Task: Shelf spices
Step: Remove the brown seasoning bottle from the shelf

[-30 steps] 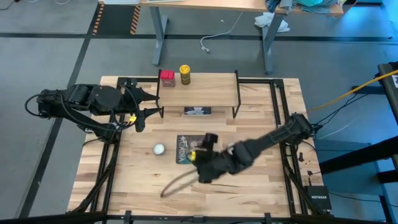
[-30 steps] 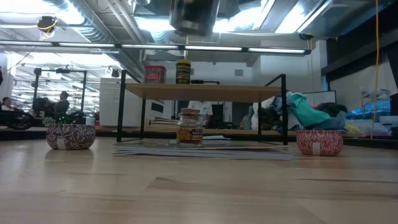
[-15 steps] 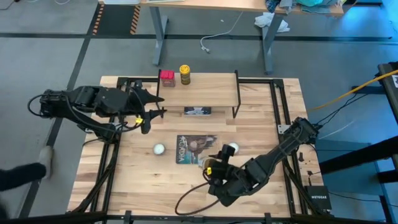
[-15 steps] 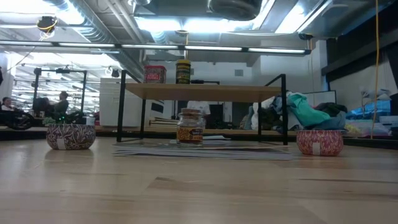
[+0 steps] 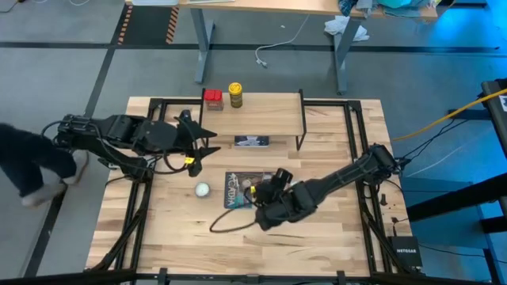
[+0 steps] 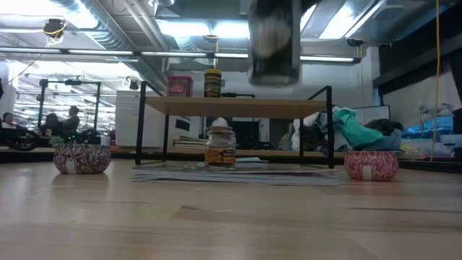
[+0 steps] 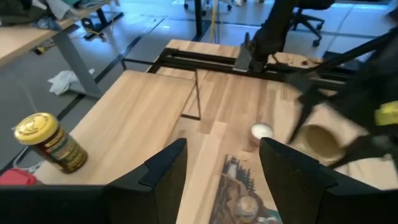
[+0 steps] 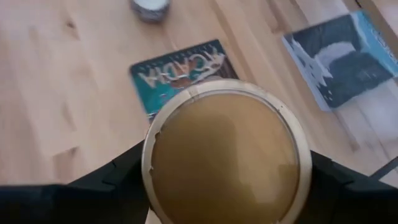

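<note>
- Right gripper (image 8: 227, 186): closed around the wider tan jar (image 8: 227, 158), one dark finger on each side of it; held in the air above the middle of the tabletop (image 5: 333, 229), over the dark picture book (image 5: 240, 190).
- Left gripper (image 5: 204, 146): fingers spread, nothing between them; hovering near the left end of the shelf (image 5: 269, 117), above the tabletop's left half.
- Red square tin (image 5: 212, 98) and dark yellow-lidded jar (image 5: 235, 95): upright, just beside each other, at the shelf's left end.
- Shelf: standing along the tabletop's far edge, centred.
- Tiny brownish jar (image 6: 220, 147): upright on the picture book, in front of the shelf.
- White-topped round tin: on the tabletop, left of the book. Second such tin: near the book's other side.
- Second flat dark book (image 5: 251, 142): under the shelf.
</note>
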Robot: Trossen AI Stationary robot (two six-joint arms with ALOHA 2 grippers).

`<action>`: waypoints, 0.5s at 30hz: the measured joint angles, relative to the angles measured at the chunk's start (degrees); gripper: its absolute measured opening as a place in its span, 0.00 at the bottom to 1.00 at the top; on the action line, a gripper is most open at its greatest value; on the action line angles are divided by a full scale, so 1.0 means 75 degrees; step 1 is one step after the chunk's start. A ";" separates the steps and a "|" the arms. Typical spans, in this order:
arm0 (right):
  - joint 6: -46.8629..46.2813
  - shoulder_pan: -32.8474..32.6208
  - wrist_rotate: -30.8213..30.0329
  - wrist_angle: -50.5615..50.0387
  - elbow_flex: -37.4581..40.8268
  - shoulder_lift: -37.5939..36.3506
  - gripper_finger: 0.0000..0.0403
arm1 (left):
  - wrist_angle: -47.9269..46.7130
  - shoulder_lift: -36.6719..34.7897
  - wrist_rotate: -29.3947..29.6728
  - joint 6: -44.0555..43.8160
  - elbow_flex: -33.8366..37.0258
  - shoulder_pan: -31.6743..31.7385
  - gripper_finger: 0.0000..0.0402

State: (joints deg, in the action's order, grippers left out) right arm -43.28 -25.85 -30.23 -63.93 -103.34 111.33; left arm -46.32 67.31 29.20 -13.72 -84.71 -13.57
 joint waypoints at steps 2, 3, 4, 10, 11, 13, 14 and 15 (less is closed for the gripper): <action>0.0000 0.0099 0.0019 0.0238 0.0332 0.0006 0.70 | 0.0064 -0.0024 0.0017 -0.0059 0.0000 -0.0149 0.49; -0.0001 0.0135 0.0005 0.0367 0.0527 0.0006 0.70 | 0.0118 -0.0038 0.0085 -0.0078 0.0000 -0.0214 0.49; 0.0002 0.0173 0.0010 0.0534 0.0719 0.0006 0.70 | 0.0132 -0.0072 0.0158 -0.0092 0.0000 -0.0290 0.49; 0.0057 0.0199 0.0042 0.1227 0.1516 0.0006 0.70 | 0.0101 -0.0164 0.0434 -0.0176 0.0000 -0.0573 0.49; 0.0057 0.0194 0.0061 0.1353 0.1627 -0.0007 0.70 | 0.0101 -0.0169 0.0467 -0.0195 0.0000 -0.0605 0.49; 0.0061 0.0197 0.0209 0.1482 0.1862 -0.0023 0.70 | 0.0102 -0.0196 0.0589 -0.0220 0.0000 -0.0668 0.49; 0.0079 0.0202 0.0267 0.1579 0.1955 -0.0023 0.70 | 0.0098 -0.0202 0.0631 -0.0267 0.0000 -0.0705 0.49; 0.0121 0.0202 0.0324 0.1724 0.2042 -0.0023 0.70 | 0.0101 -0.0207 0.0649 -0.0305 0.0000 -0.0728 0.49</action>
State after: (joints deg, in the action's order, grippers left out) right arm -42.37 -24.34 -27.80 -51.00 -88.03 111.15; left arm -45.56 65.76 34.07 -16.01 -84.71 -19.03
